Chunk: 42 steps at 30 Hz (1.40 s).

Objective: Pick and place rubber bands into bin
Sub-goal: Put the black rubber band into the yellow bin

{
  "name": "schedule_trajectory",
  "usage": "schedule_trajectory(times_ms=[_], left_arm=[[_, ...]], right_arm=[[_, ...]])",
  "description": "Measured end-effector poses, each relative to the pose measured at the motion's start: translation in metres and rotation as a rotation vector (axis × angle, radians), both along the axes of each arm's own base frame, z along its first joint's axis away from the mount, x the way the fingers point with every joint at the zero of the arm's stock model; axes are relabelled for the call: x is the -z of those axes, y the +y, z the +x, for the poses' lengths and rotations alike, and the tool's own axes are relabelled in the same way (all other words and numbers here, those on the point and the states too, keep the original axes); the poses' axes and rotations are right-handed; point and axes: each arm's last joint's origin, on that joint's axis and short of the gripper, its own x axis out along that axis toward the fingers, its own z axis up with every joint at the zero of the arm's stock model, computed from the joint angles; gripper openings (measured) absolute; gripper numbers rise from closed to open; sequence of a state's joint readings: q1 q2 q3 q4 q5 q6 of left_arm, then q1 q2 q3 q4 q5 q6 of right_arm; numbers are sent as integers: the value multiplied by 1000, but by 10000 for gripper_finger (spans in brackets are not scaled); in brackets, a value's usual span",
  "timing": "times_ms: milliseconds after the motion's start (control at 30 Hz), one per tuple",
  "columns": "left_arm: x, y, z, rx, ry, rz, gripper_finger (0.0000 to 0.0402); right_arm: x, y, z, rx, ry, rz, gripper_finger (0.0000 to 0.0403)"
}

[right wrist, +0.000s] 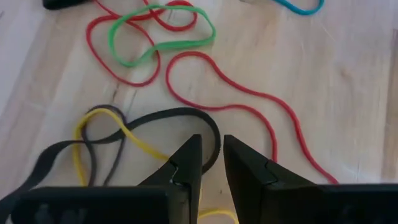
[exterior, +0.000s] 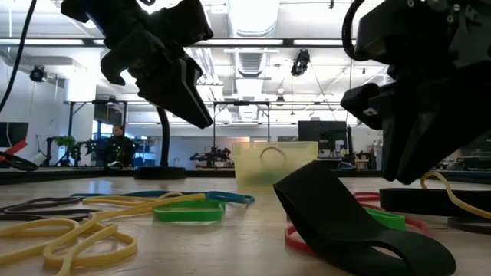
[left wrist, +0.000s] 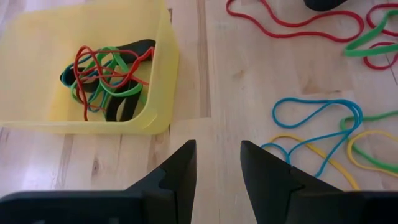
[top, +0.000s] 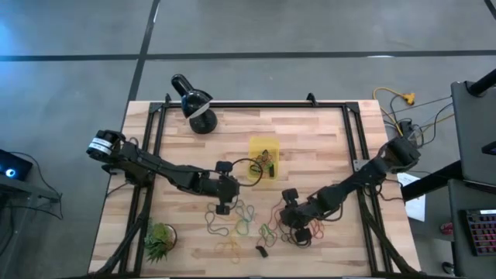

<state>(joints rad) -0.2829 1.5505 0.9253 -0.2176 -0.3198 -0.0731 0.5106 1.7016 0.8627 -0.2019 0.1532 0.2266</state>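
Note:
The yellow bin stands at the table's middle and holds several red, green and black rubber bands. Many loose rubber bands lie flat on the wood in front of it. My left gripper is open and empty, just near of the bin's near wall, and also shows in the high view. My right gripper is narrowly open and low over the bands right of centre. Its fingertips stand on either side of a thin black band's bend, which lies on the table under a yellow band.
A black domed lamp stands at the far left and a small spiky green plant at the near left corner. A wide black band stands on edge near the front. A long red band and a green one lie to the left of my right gripper.

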Motion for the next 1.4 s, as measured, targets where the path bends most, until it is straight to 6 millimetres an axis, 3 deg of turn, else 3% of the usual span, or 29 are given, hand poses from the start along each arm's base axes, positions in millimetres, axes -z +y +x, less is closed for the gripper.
schedule_trajectory(times_ms=[767, 1200, 1400], left_arm=[[-1, 0, 1, 1, -12, -3, 109], [-1, -1, 2, 1, -24, -7, 109], [-1, -1, 2, 2, -23, -7, 109]], right_arm=[[1, -4, 2, -2, -1, -16, 61], [21, -1, 8, 8, 41, -32, 60], [18, 0, 8, -8, 36, -38, 27]])
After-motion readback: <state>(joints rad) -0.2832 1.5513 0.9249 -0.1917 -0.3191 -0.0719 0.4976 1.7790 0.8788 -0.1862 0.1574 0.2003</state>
